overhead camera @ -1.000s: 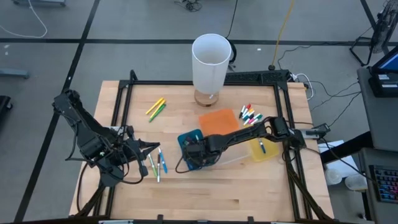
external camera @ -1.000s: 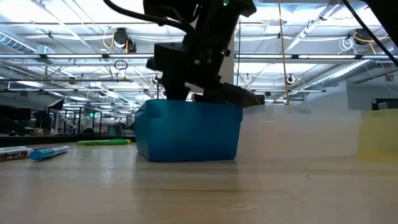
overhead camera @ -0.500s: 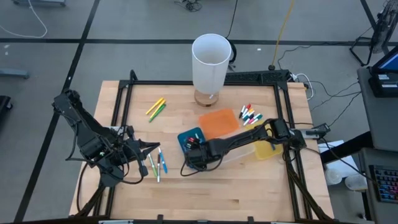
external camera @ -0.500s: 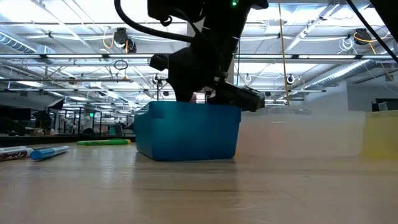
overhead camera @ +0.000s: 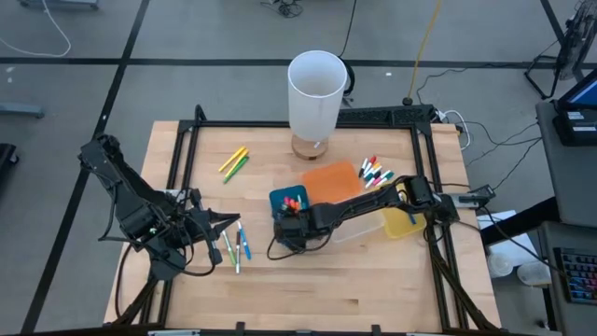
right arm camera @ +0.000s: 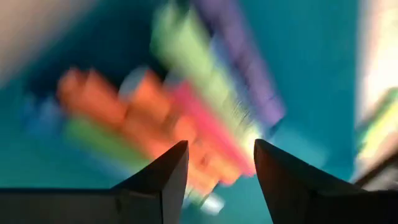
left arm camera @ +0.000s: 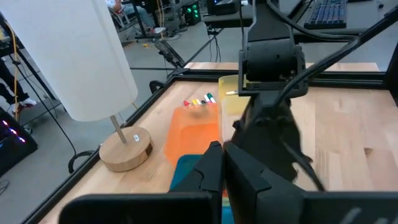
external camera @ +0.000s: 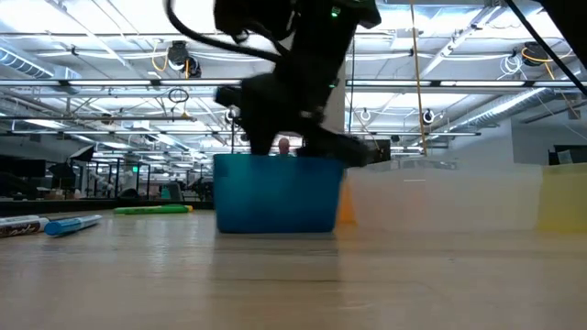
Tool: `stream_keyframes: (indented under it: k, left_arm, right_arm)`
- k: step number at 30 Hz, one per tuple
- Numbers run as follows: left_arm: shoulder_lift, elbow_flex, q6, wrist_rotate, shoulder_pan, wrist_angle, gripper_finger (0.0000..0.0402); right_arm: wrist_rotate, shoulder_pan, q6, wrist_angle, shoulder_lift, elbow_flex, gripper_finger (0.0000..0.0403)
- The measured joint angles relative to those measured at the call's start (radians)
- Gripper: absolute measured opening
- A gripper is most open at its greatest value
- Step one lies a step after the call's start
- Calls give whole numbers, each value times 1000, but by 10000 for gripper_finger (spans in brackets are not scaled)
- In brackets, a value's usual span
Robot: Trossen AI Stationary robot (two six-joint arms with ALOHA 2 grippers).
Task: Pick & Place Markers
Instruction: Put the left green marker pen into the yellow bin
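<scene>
Dark fingers of the right gripper point(right arm camera: 214, 171) stood parted with nothing between them, poised directly above the blue bin point(overhead camera: 287, 203) and pointing down into it. Below the fingertips lay a loose heap of markers point(right arm camera: 180, 118), orange, pink, green and purple, close under the gripper but not touching it. Judged as a release or retreat over the bin, the step was best finished by lifting straight up, keeping the fingers clear of the bin wall. Further markers lay on the table: a blue and green group point(overhead camera: 235, 246) near the left gripper point(overhead camera: 224, 222), which was clenched and idle, two yellow and one green together point(overhead camera: 234, 162), and a cluster point(overhead camera: 375, 172) beside the orange bin point(overhead camera: 328, 183).
</scene>
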State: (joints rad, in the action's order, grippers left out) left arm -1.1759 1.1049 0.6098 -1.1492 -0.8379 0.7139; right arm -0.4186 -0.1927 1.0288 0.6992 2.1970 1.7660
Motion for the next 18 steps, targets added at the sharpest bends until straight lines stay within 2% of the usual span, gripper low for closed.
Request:
stream_keyframes:
  k: [2, 4, 8, 10, 13, 16, 18]
  left_arm:
    - [0, 0, -3, 0, 0, 1, 5]
    - [0, 0, 0, 0, 0, 0, 4]
    - [0, 0, 28, 35, 1, -1, 23]
    - [0, 0, 24, 79, 11, -11, 34]
    - [0, 0, 25, 118, 39, -20, 48]
    - [0, 0, 31, 140, 64, -24, 59]
    - [0, 0, 39, 156, 76, -25, 65]
  right_arm:
    - [-18, -14, -23, -64, 3, 0, 170]
    - [-86, -30, -46, -125, 3, 0, 171]
    - [-254, -58, -113, -235, 2, 0, 171]
    - [-277, -66, -164, -241, -26, -1, 171]
    - [-199, -65, -313, -264, -105, 0, 170]
    - [1, -47, -559, -201, -209, 0, 166]
    - [111, -27, -691, -94, -286, 0, 162]
